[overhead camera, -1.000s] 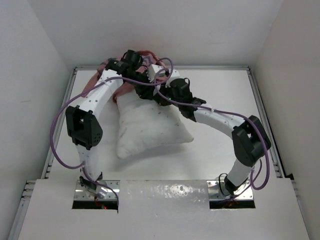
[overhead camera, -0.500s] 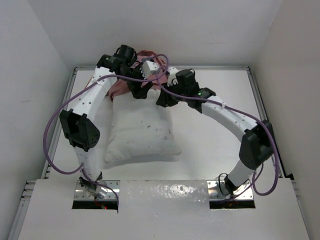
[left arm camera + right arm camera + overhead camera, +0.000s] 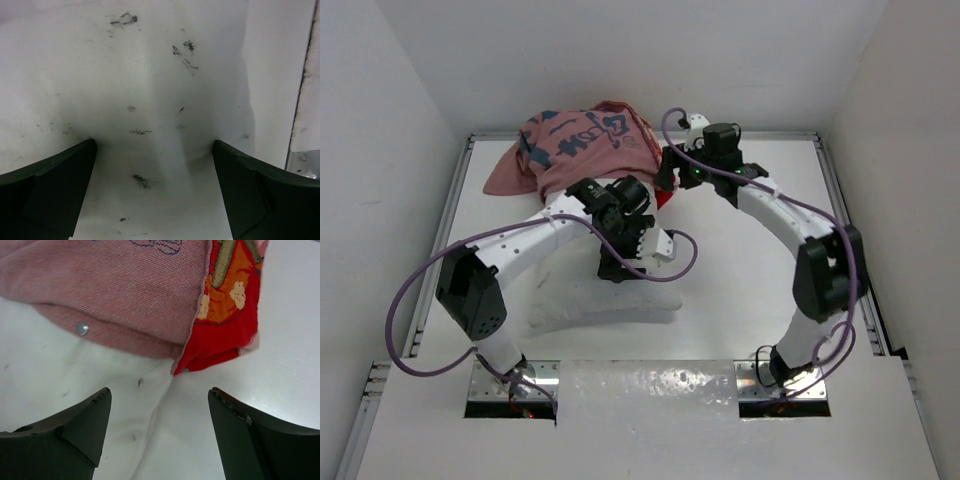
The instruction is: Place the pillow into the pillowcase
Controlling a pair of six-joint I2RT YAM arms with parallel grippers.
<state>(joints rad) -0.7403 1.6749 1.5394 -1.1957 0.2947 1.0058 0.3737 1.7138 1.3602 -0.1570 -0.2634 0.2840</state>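
Pillow point(image 3: 582, 300) lies in the middle of the table point(image 3: 750, 290) with its far end covered by the pillowcase point(image 3: 582, 145), draped pink side out, while the left gripper point(image 3: 155, 145) moves spread wide above the white pillow and the right gripper point(image 3: 159, 392) hangs released beside a red corner.

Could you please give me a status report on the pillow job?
Left gripper open, fingertips above pillow. Right gripper open above pillowcase edge. Pillowcase covers only pillow's far end. No obstacle seen.
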